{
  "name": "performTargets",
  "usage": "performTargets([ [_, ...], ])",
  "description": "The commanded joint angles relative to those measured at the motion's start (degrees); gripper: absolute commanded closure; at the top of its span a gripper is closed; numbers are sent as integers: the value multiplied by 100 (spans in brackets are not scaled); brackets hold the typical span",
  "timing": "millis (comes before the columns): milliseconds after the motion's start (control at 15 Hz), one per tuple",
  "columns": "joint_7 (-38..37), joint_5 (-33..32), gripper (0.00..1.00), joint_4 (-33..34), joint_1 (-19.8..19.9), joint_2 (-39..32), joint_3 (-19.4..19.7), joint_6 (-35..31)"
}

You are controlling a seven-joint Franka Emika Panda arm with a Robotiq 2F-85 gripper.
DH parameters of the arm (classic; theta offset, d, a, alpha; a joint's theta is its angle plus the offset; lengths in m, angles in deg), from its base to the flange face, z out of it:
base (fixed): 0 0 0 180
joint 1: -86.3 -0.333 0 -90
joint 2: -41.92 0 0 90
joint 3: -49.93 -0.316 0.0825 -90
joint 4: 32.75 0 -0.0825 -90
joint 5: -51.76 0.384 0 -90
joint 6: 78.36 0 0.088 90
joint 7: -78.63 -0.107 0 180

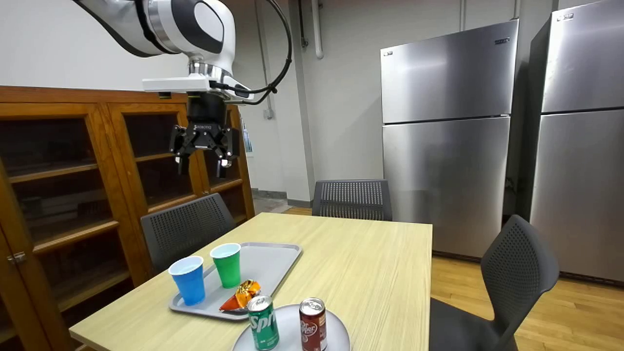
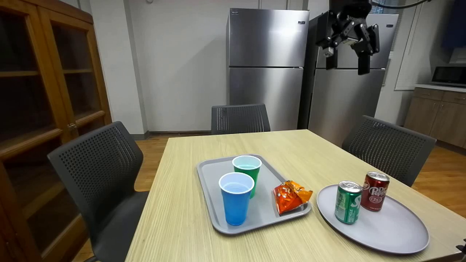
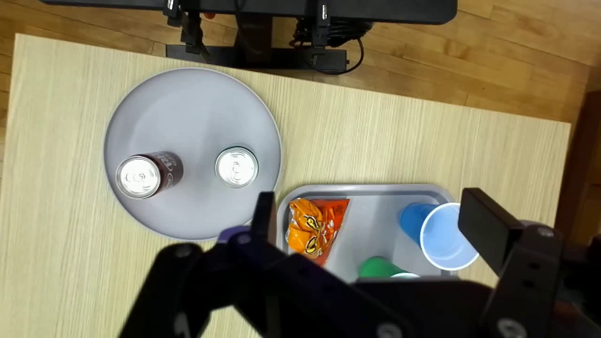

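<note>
Gripper, jaws apart and empty, hangs high over table, blue cup and green cup standing upright on grey tray below, and I could topple either cup by descending off-centre.

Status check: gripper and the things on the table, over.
Gripper open, holding nothing, raised above table. Blue cup, green cup, orange bag on tray. Green can, red can upright on plate. Nothing seen blocking the gripper.
</note>
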Motion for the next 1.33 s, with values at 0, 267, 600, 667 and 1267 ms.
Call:
performTargets([
  [0, 12, 11, 0, 9, 72, -3, -66, 12],
  [267, -143, 54, 0, -33, 12, -94, -167, -121],
  [600, -397, 141, 0, -90, -81, -314, -389, -630],
  [667, -431, 154, 0, -115, -102, -355, -423, -776],
  [1267, -770, -80, 0, -495, -153, -875, -570, -2302],
])
